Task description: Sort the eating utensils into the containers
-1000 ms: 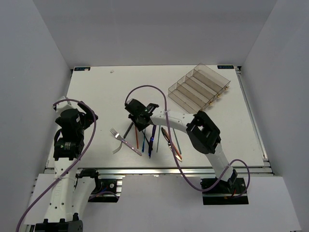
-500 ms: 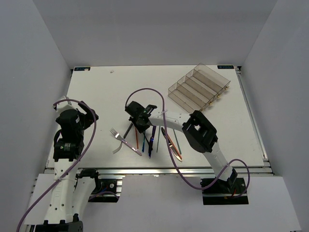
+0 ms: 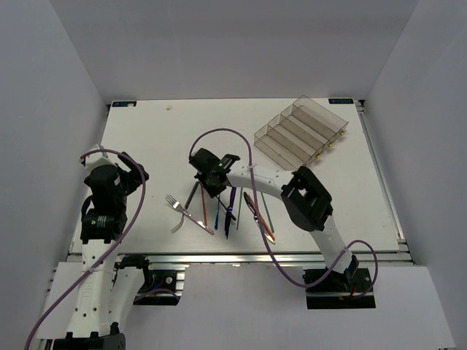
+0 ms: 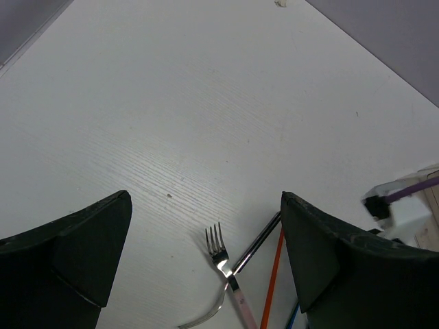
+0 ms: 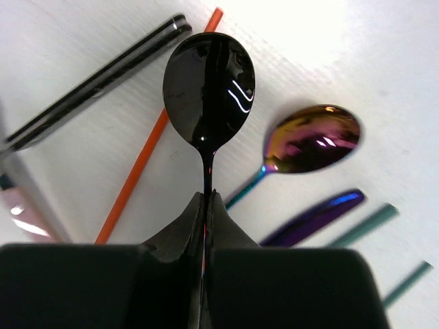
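Black spoon (image 5: 209, 89) is in the grip: the right pincer (image 5: 206, 205) is clamped tight on its thin neck, just below the bowl, and the glossy bowl sticks out ahead of the fingers. It may be a touch clear of the bench (image 3: 146, 138), but the wrist view is too close to be sure. Under and left of the bowl runs the orange chopstick (image 5: 147, 161), with a dark-handled knife (image 5: 96, 82) angled beyond it. To the right lie the iridescent spoon (image 5: 312, 137), then the blue-purple knife (image 5: 312, 216), then the green chopsticks (image 5: 360, 226). All of this sits in the cluster near the front middle of the bench. The fork (image 4: 218, 250) lies at the cluster's left edge, tines pointing away from the arms. Over on the left, the left pincer (image 4: 206, 212) hangs above the bench with its fingers wide apart, holding nothing. The organiser tray (image 3: 303, 130) sits at the far right corner, well apart from the cluster.
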`<state>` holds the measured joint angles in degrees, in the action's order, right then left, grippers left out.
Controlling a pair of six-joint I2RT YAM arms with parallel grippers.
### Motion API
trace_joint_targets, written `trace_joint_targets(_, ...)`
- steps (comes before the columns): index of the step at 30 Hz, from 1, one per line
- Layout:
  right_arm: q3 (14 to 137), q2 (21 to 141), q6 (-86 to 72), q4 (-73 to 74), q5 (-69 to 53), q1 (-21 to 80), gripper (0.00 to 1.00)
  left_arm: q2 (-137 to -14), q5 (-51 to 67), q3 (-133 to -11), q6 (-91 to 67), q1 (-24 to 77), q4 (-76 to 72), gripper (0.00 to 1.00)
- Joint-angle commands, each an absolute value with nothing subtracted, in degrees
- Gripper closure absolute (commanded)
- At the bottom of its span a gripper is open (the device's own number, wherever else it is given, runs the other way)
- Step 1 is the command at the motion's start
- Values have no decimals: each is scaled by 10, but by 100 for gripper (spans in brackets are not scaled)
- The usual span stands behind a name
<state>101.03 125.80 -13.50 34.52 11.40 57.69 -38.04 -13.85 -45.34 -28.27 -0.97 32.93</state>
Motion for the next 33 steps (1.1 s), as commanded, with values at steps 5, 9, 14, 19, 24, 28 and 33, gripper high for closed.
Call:
trace_joint_targets(5, 1038, 1110, -17, 365, 82, 472, 100, -377, -128, -450, -277, -8, 323, 2)
trace_joint_targets(9, 1025, 1113, 131, 375, 72, 378, 100, -376, -127, -450, -277, -9, 322, 2)
trace_joint_targets(14, 1005, 1128, 242, 325, 109, 287, 100, -374, -112, -446, -272, -8, 316, 2)
trace_joint_targets(19, 997, 1138, 280, 289, 65, 240, 100, -367, -104, -444, -270, -8, 311, 2)
trace_joint_targets(24, 1007, 1174, 289, 277, 47, 234, 100, -367, -93, -443, -267, 15, 308, 2)
trace_joint_targets(28, 1011, 1182, 277, 269, 50, 235, 100, -366, -95, -444, -267, 15, 308, 2)
trace_joint_targets(33, 1019, 1184, 272, 247, 78, 235, 76, -367, -92, -442, -266, 15, 307, 2)
